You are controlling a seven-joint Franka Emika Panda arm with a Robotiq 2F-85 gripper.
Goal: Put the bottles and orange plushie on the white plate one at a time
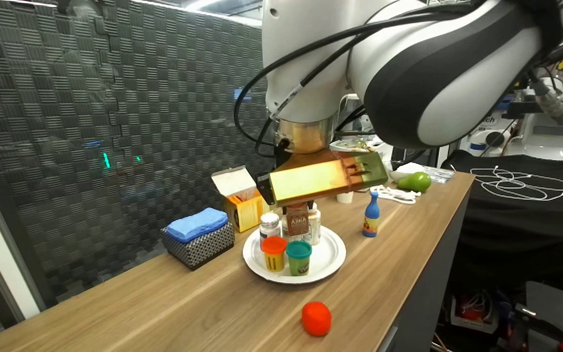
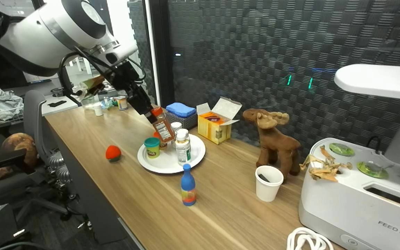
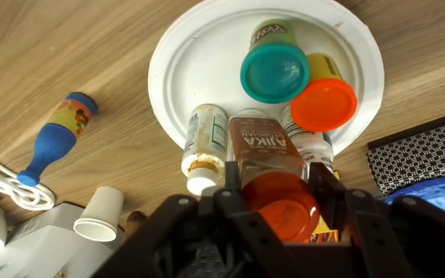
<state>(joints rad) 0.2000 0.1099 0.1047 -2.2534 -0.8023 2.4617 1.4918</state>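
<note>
- I count one white plate (image 3: 203, 69)
- three white bottles (image 3: 207, 131), one mostly hidden
- one brown bottle (image 3: 263, 146)
- two lidded tubs (image 3: 276, 71)
- one blue bottle (image 3: 55, 139)
- one orange plushie (image 1: 316, 319)

Plate (image 3: 207, 67): round, white, part covered. The brown bottle (image 3: 263, 141), red-capped, was held near its cap, tilted over the plate; base contact could not be told. A white bottle (image 3: 207, 131), stained at the neck, stood upright on the plate, as did a second white bottle (image 1: 269, 229). Also there, upright, just beside each other: yellow tub (image 1: 275, 262), orange lid; green tub (image 1: 299, 264), teal lid. Plushie (image 2: 113, 152), rounded, red-orange, dark below, lay off the plate.
</note>
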